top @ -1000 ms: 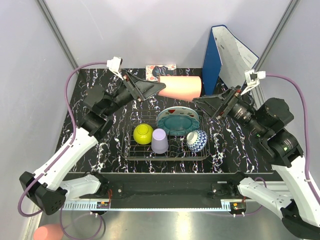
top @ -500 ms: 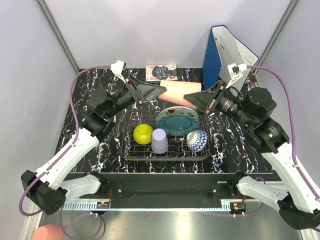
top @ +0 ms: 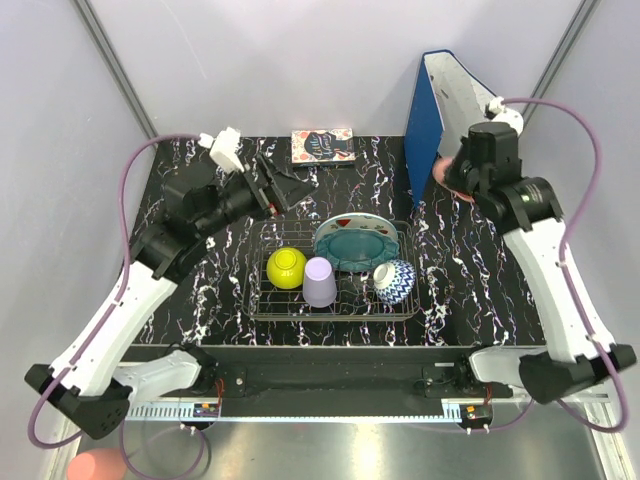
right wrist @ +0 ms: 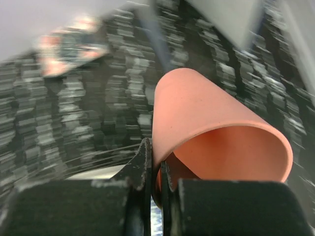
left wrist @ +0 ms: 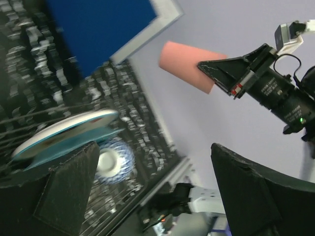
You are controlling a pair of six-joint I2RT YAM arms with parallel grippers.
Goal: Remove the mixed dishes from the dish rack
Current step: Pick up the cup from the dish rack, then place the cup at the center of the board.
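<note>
My right gripper (right wrist: 153, 164) pinches the pink cup (right wrist: 216, 132) by its rim, in the air clear of the blue binder (top: 425, 130), right of the rack (top: 262, 300). My left gripper (top: 293, 187) gapes empty. A second ago the cup hung between both grippers behind the rack.

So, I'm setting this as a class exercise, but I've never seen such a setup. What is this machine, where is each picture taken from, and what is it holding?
It is two robot arms bolted to a table. One picture looks down from above; the other two come from wrist cameras. A wire dish rack holds a yellow-green bowl, a lilac cup, a blue-white bowl, a teal plate and a white plate. The right gripper pinches a pink cup by its rim, in the air beside a blue binder. The left gripper is open and empty.
</note>
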